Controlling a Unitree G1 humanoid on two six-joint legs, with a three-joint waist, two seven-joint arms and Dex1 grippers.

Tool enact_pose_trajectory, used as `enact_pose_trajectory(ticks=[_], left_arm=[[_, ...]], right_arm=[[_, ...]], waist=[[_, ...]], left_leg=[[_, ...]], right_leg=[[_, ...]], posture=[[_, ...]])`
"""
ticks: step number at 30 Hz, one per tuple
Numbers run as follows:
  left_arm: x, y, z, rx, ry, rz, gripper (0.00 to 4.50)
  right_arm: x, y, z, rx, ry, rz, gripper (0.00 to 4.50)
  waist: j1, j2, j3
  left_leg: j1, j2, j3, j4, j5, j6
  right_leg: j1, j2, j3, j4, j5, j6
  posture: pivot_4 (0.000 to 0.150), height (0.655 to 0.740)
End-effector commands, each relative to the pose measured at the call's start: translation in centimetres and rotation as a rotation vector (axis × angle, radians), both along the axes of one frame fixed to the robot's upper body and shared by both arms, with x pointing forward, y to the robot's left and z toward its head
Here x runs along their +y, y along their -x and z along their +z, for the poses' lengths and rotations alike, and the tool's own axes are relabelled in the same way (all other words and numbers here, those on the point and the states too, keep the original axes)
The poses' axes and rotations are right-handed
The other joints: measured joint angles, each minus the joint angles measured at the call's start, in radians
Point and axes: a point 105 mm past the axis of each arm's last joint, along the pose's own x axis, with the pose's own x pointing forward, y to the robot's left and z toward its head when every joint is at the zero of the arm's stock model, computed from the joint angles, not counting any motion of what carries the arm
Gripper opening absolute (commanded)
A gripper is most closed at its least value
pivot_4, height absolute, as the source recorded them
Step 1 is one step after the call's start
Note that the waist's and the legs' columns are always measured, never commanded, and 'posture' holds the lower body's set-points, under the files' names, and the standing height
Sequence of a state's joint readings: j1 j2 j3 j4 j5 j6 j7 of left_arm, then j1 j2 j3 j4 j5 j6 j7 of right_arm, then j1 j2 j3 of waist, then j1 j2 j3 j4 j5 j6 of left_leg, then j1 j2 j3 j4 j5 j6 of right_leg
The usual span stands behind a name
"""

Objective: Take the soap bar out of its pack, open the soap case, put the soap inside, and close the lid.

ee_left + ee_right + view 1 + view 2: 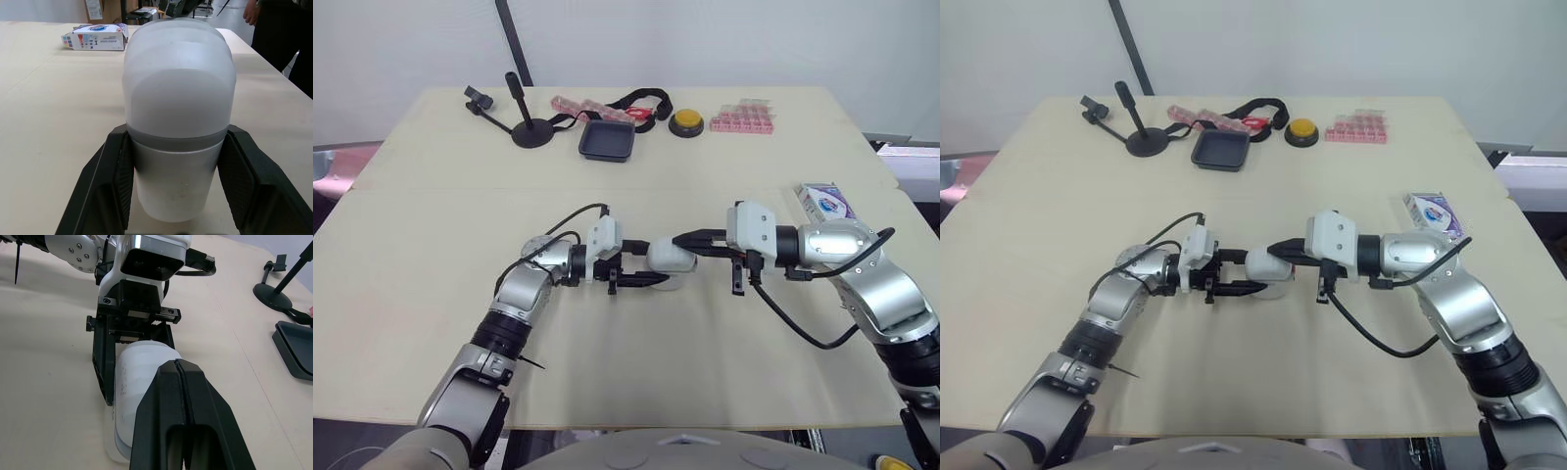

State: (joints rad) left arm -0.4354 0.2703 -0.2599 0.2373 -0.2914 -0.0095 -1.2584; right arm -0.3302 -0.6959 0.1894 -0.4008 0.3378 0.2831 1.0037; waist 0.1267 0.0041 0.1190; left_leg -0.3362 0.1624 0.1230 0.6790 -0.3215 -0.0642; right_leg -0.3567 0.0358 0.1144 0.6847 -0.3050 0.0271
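Soap case (671,258), mid-surface: clamped between left gripper (653,262) fingers; right gripper (680,238) fingers pressed together at its lid, so probably the lid step, needing steady leverage.

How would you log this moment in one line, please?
left claw: shut on soap case | right claw: shut, tips at case | soap pack: on table

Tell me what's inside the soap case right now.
The soap case is shut, its frosted lid down, clamped by the left gripper. A pale shape shows dimly through the lid; whether that is soap cannot be told.
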Motion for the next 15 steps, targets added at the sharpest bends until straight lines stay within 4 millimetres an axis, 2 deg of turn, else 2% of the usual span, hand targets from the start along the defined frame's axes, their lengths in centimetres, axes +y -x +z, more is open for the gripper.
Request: enact_pose_trajectory(ticks=[1,5,10,15], left_arm=[[0.1,0.1,0.2,-0.015,-0.002,0.008,1.93],[0.1,0.2,0.1,-0.013,-0.004,0.009,1.93],[0.5,0.2,0.1,-0.008,-0.005,0.015,1.93],[1.1,0.0,0.6,0.024,0.000,0.012,1.93]], right_arm=[[-0.6,0.2,-3.6,0.128,0.105,-0.024,0.01],[-0.9,-0.2,-3.0,0.121,0.059,-0.060,0.01],[-2.8,-0.6,-0.3,0.117,-0.096,-0.097,0.01],[-5.0,0.6,1.5,0.075,-0.183,-0.057,0.01]], waist=[[-0.001,0.000,0.000],[-0.003,0.000,0.000],[-0.003,-0.001,0.000],[-0.005,0.000,0.002]], left_leg=[[0.000,0.000,0.000,0.000,0.000,0.000],[0.000,0.000,0.000,0.000,0.000,0.000],[0.000,0.000,0.000,-0.001,0.000,0.000],[-0.002,0.000,0.000,-0.003,0.000,0.000]], right_leg=[[0.000,0.000,0.000,0.000,0.000,0.000],[0.001,0.000,0.000,-0.001,0.000,0.000],[0.001,0.000,0.000,-0.003,0.000,0.000],[0.000,0.001,0.000,-0.005,0.000,0.000]], posture=[[0.150,0.7400],[0.150,0.7400],[0.150,0.7400],[0.150,0.7400]])
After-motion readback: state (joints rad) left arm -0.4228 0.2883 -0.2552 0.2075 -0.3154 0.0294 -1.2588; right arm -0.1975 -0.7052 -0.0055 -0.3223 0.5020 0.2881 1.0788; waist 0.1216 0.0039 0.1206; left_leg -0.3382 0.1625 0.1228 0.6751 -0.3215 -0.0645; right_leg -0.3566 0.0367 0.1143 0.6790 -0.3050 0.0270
